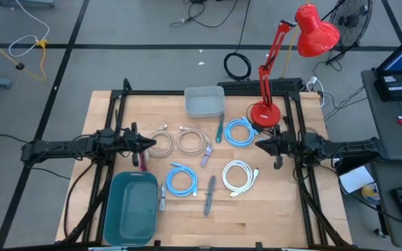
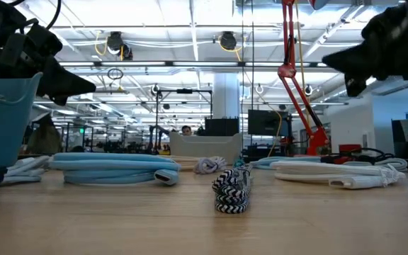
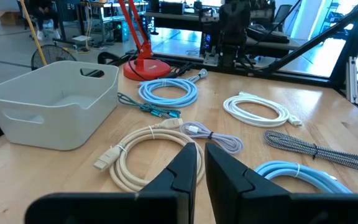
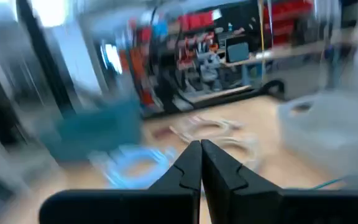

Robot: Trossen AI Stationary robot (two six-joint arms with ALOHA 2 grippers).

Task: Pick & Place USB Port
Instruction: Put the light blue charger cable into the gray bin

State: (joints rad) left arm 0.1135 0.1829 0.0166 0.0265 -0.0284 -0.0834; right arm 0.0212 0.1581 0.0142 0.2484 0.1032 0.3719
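Observation:
Several coiled USB cables lie flat on the wooden table: two beige (image 1: 161,139) (image 1: 192,139), two light blue (image 1: 241,131) (image 1: 181,180) and one white (image 1: 238,176). A black-and-white braided cable (image 1: 209,194) lies near the front. My left gripper (image 1: 152,144) hovers level at the table's left, above the nearer beige coil (image 3: 143,151), shut with only a thin slit between its fingers (image 3: 201,146) and nothing in it. My right gripper (image 1: 259,145) hovers level at the table's right, shut and empty (image 4: 201,143), pointing toward the cables.
A grey bin (image 1: 204,102) stands at the far middle and a teal bin (image 1: 131,206) at the near left. A red desk lamp (image 1: 265,111) stands at the far right, its arm reaching over the table's far edge. Bare wood shows along the near edge.

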